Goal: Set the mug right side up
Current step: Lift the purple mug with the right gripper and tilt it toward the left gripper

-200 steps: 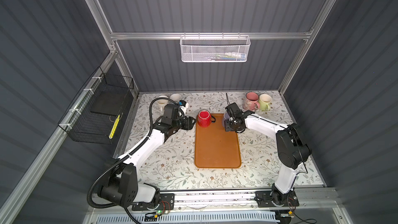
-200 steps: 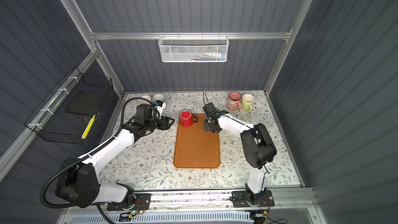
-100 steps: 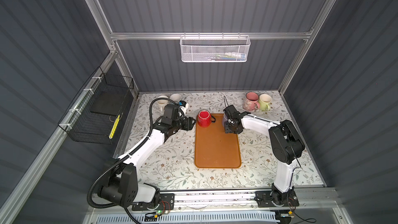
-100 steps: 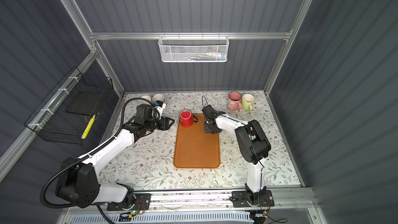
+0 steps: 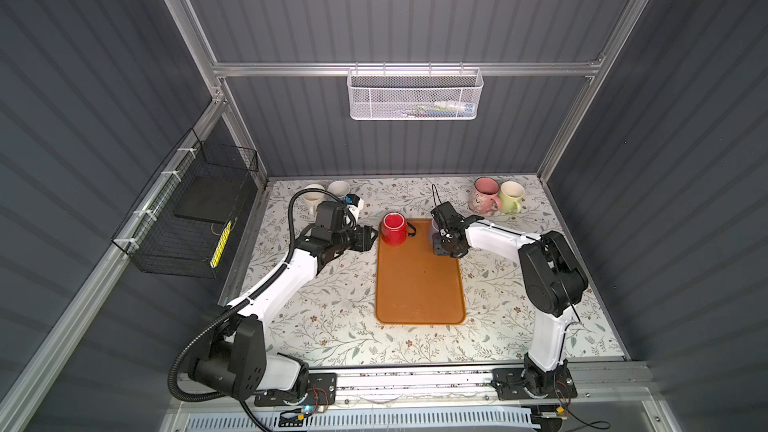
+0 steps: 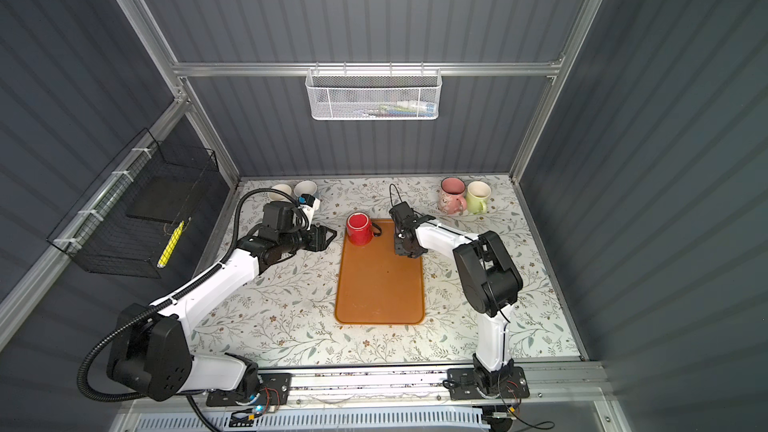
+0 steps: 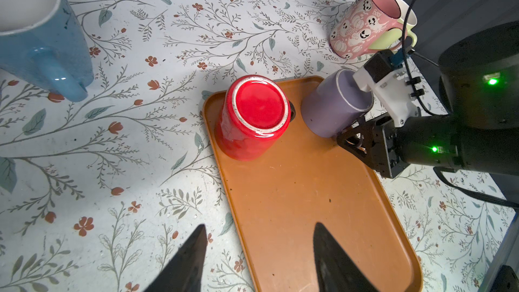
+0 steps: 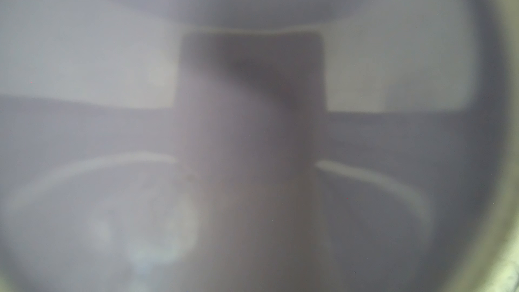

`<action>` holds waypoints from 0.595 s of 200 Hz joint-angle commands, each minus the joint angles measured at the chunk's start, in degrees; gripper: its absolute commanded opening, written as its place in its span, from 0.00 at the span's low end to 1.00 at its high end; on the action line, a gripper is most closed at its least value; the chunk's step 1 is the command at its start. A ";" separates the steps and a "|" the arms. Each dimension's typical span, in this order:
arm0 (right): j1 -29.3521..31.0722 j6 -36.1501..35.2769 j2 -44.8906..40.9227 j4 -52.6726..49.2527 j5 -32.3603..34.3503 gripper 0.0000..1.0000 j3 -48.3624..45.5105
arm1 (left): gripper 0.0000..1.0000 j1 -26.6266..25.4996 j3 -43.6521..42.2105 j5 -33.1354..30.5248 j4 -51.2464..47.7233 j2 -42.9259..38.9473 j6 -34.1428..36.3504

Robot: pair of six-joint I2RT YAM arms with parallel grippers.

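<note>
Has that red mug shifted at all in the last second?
No. The red mug sits upside down in the same far-left corner of the tray as before.

This looks like a robotics lab test cell: grey ribbed panel walls (image 5: 415, 6), an aluminium frame (image 5: 403, 69), and two white-and-black robot arms (image 5: 274, 288) (image 5: 548, 334) bolted to a metal rail (image 5: 415, 380) along the floral-patterned table (image 5: 332, 326)'s front edge.

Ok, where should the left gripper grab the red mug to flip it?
I'd grip the red mug across its side wall, coming from the side facing the left gripper. It stands base up, rim flat on the tray, so the rim is out; its handle points away, toward the purple mug.
</note>
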 commanded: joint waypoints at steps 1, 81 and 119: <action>-0.27 -0.51 1.06 -0.27 0.74 0.17 0.90 | 0.60 0.29 0.56 0.27 -1.03 0.04 0.22; -1.75 -2.95 -2.65 -0.16 -2.48 0.00 -0.88 | 0.60 0.29 0.12 1.02 -0.24 -0.09 -0.77; -2.25 -4.07 -5.10 0.05 -2.98 0.00 -1.94 | 0.60 0.31 -0.34 1.36 0.29 -0.28 -1.23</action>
